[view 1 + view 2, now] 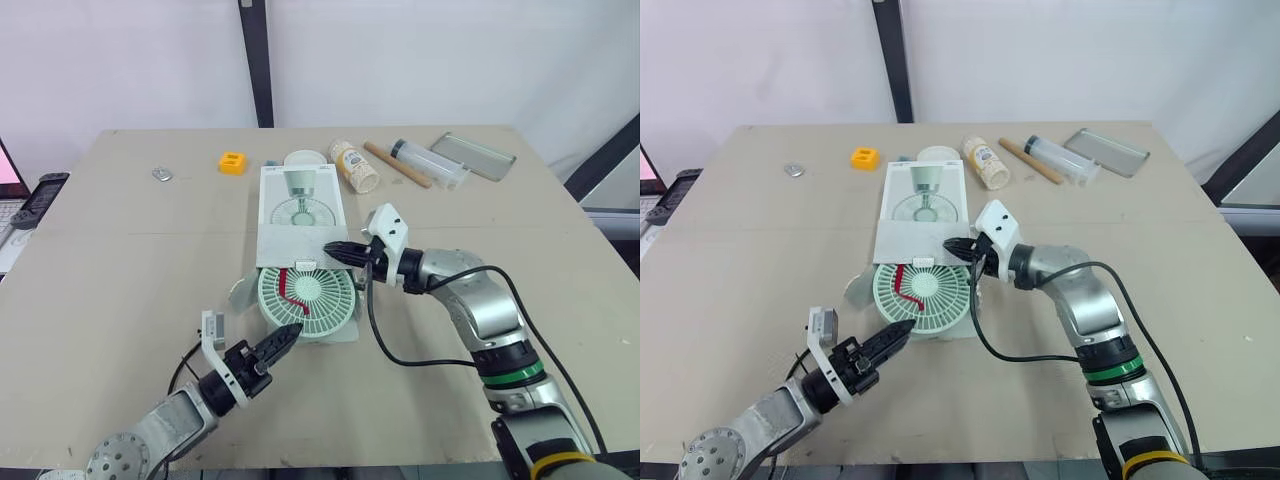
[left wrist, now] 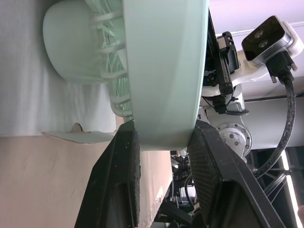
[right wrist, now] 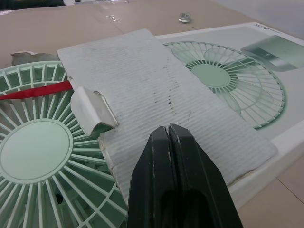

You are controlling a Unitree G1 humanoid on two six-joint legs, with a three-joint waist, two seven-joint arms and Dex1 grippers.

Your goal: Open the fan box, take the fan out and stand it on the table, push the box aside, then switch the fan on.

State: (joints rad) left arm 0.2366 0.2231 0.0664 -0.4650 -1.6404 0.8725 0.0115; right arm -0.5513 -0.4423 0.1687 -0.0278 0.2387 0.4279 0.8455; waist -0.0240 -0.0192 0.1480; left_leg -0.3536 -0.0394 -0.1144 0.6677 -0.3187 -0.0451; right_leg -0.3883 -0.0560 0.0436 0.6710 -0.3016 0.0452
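Left tool (image 1: 288, 336): pinches the fan (image 1: 318, 295) rim at 6 o'clock.
Right tool (image 1: 338, 250): closed, at the box (image 1: 300, 215) flap (image 3: 156, 95).
Risk: fan may slip, since the grip is thin.

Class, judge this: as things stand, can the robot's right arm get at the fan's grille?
Probably yes. The right gripper, shut, sits at the box flap beside the fan, whose grille lies mostly bare; the flap covers only its far edge.
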